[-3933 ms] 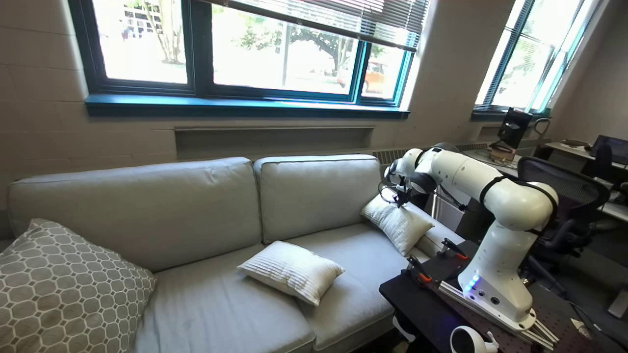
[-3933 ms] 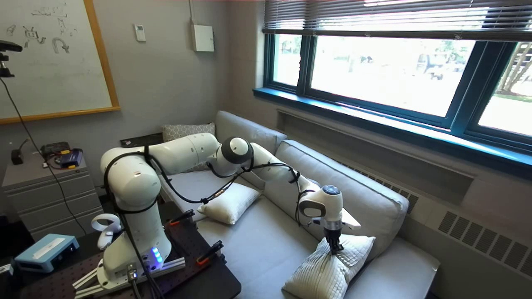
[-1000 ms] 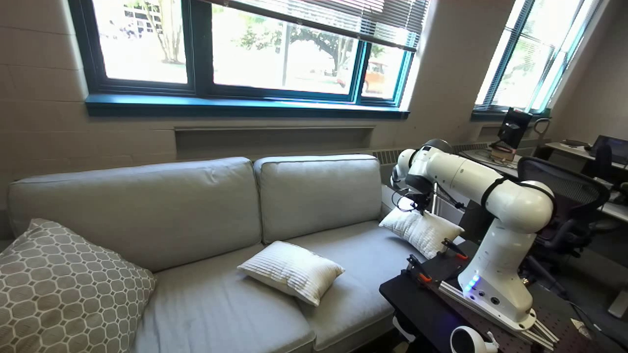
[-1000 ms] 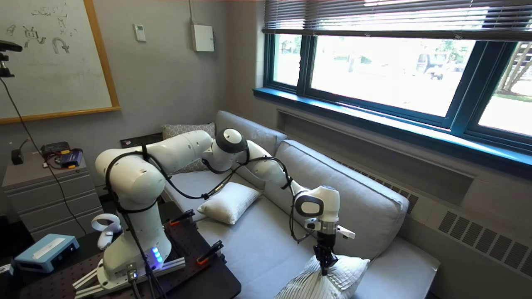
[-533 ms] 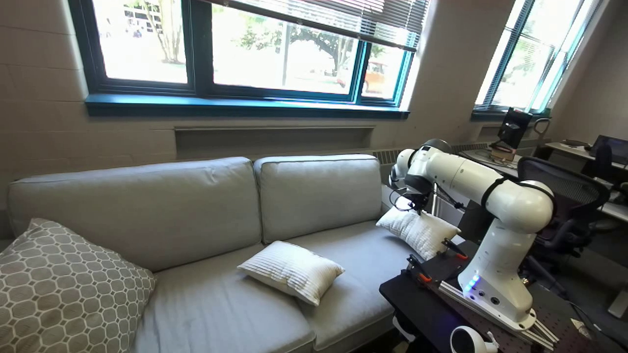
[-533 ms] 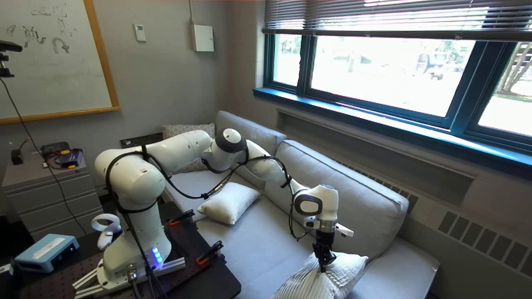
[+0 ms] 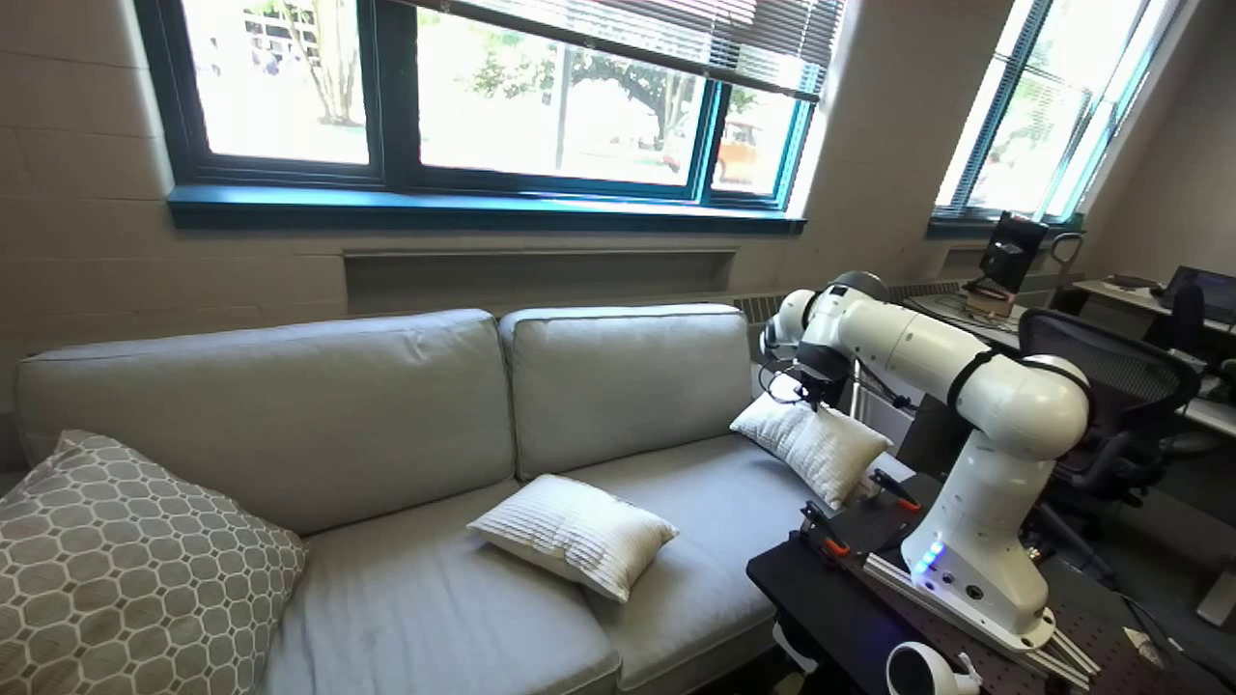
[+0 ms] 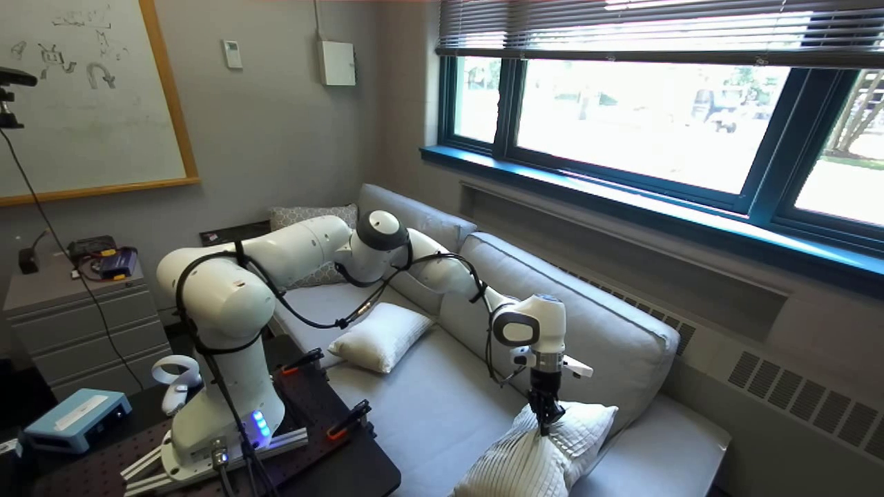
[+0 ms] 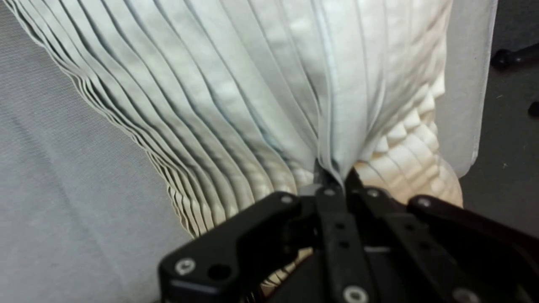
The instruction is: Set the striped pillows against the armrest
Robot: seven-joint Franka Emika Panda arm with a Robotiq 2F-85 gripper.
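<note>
My gripper (image 8: 543,429) is shut on a pleated fold of one cream striped pillow (image 8: 521,459), seen also in an exterior view (image 7: 826,452). In the wrist view the fingertips (image 9: 338,179) pinch the fabric and the pillow (image 9: 202,97) fills the middle. This pillow is tilted at the armrest end; I cannot tell whether its lower edge rests on the seat. The armrest (image 8: 663,445) is partly behind the held pillow and shows as a pale strip in the wrist view (image 9: 467,84). The second striped pillow (image 7: 575,533) lies flat mid-sofa, also in an exterior view (image 8: 382,337).
The sofa back cushion (image 7: 632,386) stands behind the held pillow. A larger lattice-patterned cushion (image 7: 145,569) is at the sofa's far end. The black robot table (image 7: 811,589) with orange-tipped clamps (image 7: 826,531) stands close to the seat's front and the held pillow.
Over about four seconds, the gripper and held pillow moved toward the robot's base side. In the last second they rose slightly and shifted back toward the sofa back. The second pillow has not moved.
</note>
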